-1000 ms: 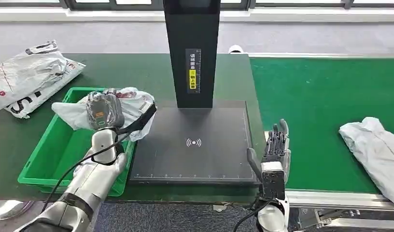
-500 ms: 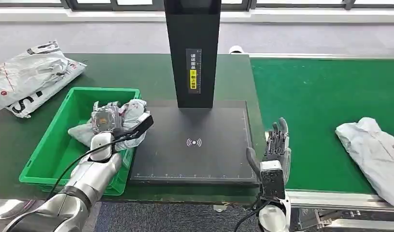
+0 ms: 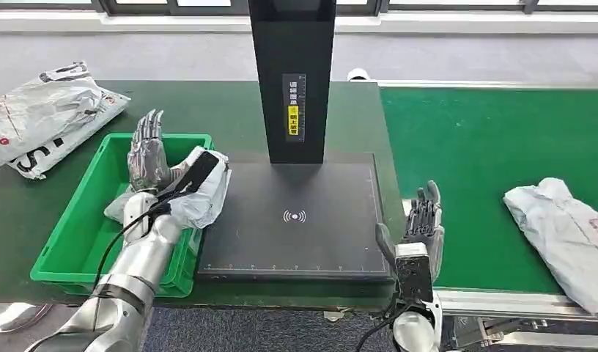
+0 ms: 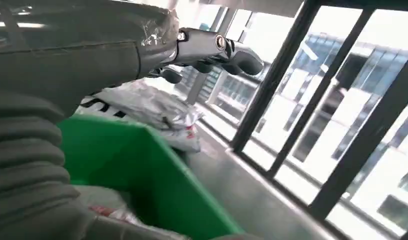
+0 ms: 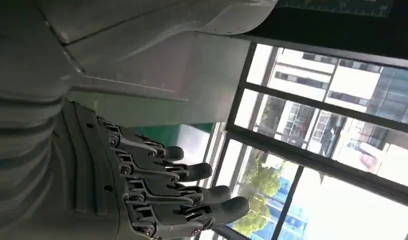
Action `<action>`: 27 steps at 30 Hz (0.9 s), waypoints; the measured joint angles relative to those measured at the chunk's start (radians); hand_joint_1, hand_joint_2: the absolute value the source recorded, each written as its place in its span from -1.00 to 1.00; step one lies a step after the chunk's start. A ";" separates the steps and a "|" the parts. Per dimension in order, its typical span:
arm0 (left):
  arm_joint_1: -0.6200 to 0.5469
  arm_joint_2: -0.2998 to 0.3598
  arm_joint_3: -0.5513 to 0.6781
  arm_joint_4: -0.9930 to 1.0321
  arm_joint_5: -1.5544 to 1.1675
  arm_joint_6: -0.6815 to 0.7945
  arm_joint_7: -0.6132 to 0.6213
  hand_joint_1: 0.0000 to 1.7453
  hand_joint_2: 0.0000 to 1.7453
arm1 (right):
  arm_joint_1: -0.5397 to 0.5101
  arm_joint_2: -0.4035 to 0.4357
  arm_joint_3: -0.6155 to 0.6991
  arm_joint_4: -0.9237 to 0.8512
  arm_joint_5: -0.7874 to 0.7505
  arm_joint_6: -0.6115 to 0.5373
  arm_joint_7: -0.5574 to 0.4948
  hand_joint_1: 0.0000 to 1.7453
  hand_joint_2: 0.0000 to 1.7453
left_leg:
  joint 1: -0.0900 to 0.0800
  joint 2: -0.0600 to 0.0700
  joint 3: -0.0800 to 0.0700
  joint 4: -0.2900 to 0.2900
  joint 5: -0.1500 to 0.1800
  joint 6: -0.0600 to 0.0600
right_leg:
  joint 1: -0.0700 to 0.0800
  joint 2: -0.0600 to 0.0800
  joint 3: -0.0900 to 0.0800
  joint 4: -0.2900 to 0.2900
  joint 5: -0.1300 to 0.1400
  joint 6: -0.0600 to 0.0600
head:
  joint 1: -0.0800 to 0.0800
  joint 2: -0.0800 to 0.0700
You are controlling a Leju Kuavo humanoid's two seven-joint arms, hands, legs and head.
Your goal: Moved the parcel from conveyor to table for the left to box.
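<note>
- Since the earlier frames the left robot hand [image 3: 148,155] has let go of the parcel [image 3: 197,192] and risen, its fingers now spread and pointing up; before, they were wrapped on the parcel.
- The parcel, a white crumpled bag, lies over the right rim of the green box [image 3: 69,233], partly inside it and partly draped onto the black pad [image 3: 296,235].
- The left arm comes up from below, forearm over the box's near right corner, with the hand above the box and holding nothing. The wrist view shows its fingers [image 4: 227,50] extended and apart over the box wall.
- The right robot hand [image 3: 422,220] stands upright at the pad's right edge beside the green conveyor [image 3: 472,147], fingers straight, slightly apart, empty; it has barely shifted.
- A second white parcel [image 3: 563,235] lies on the conveyor, a little nearer than before.
- More bags [image 3: 47,110] sit on the dark surface [image 3: 208,110] beyond the box.
</note>
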 measured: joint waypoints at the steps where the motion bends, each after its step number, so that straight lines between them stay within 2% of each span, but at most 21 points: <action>1: 0.003 -0.010 0.029 -0.019 0.017 0.000 -0.030 -1.00 -1.00 | -0.003 0.000 0.000 0.005 0.000 -0.004 0.000 -1.00 1.00 | 0.000 0.000 0.000 0.000 0.000 0.000 | 0.000 0.000 0.000 0.000 0.000 0.000 | 0.000 0.000; 6: 0.017 -0.043 0.128 -0.088 0.093 0.000 -0.115 -1.00 -1.00 | -0.020 -0.001 0.000 0.031 -0.008 -0.005 0.001 -1.00 1.00 | 0.000 0.000 0.000 0.000 0.000 0.000 | 0.000 0.000 0.000 0.001 0.000 0.000 | 0.000 0.000; 11: 0.034 -0.052 0.136 -0.101 0.355 -0.013 -0.184 -1.00 -1.00 | -0.052 -0.008 0.000 0.070 -0.009 -0.019 0.002 -1.00 1.00 | 0.000 0.000 0.000 0.000 0.000 0.000 | 0.000 0.000 0.000 0.001 0.000 0.000 | 0.000 0.000; 12: 0.039 -0.052 0.134 -0.104 0.363 -0.013 -0.185 -1.00 -1.00 | -0.057 -0.009 0.000 0.077 -0.009 -0.020 0.002 -1.00 -1.00 | 0.000 0.000 0.000 0.000 0.000 0.000 | 0.000 0.000 0.000 0.001 0.000 0.000 | 0.000 0.000; 16: 0.044 -0.052 0.123 -0.108 0.372 -0.013 -0.185 -1.00 -1.00 | -0.066 -0.013 0.000 0.095 -0.009 -0.020 0.002 -1.00 -1.00 | 0.000 0.000 0.000 0.000 0.000 0.000 | 0.000 0.000 0.000 0.001 0.000 0.000 | 0.000 0.000; 17: 0.046 -0.052 0.120 -0.109 0.382 -0.016 -0.185 -1.00 -1.00 | -0.067 -0.013 0.000 0.097 -0.008 -0.020 0.003 -1.00 1.00 | 0.000 0.000 0.000 0.000 0.000 0.000 | 0.000 0.000 0.000 0.001 0.000 0.000 | 0.000 0.000; 18: 0.048 -0.052 0.114 -0.111 0.418 -0.029 -0.186 -1.00 -1.00 | -0.070 -0.014 0.000 0.103 -0.005 -0.022 0.007 -1.00 1.00 | 0.000 0.000 0.000 0.000 0.000 0.000 | 0.000 0.000 0.000 0.000 0.000 0.000 | 0.000 0.000; 19: 0.052 -0.052 0.105 -0.115 0.466 -0.045 -0.191 -1.00 1.00 | -0.073 -0.015 0.000 0.107 -0.001 -0.023 0.009 -1.00 1.00 | 0.000 0.000 0.000 0.000 0.000 0.000 | 0.000 0.000 0.000 0.000 0.000 0.000 | 0.000 0.000; 21: 0.063 -0.051 0.081 -0.126 0.552 -0.082 -0.200 -1.00 1.00 | -0.082 -0.018 0.000 0.117 0.010 -0.024 0.019 -1.00 1.00 | 0.000 0.000 0.000 0.000 0.000 0.000 | 0.000 0.000 -0.001 0.000 0.000 0.000 | 0.000 0.000; 24: 0.082 -0.051 0.021 -0.146 0.760 -0.235 -0.197 -1.00 1.00 | -0.111 -0.026 0.000 0.152 0.055 -0.039 0.042 -1.00 1.00 | 0.000 0.000 0.000 0.000 0.000 0.000 | 0.000 0.000 -0.001 0.000 0.000 0.000 | 0.000 0.000; 27: 0.100 -0.053 -0.062 -0.149 0.863 -0.326 -0.194 -1.00 1.00 | -0.151 -0.039 0.000 0.202 0.080 -0.043 0.049 -1.00 1.00 | 0.000 0.000 0.000 0.000 0.000 0.000 | 0.000 0.000 0.000 0.000 0.001 0.000 | 0.000 0.000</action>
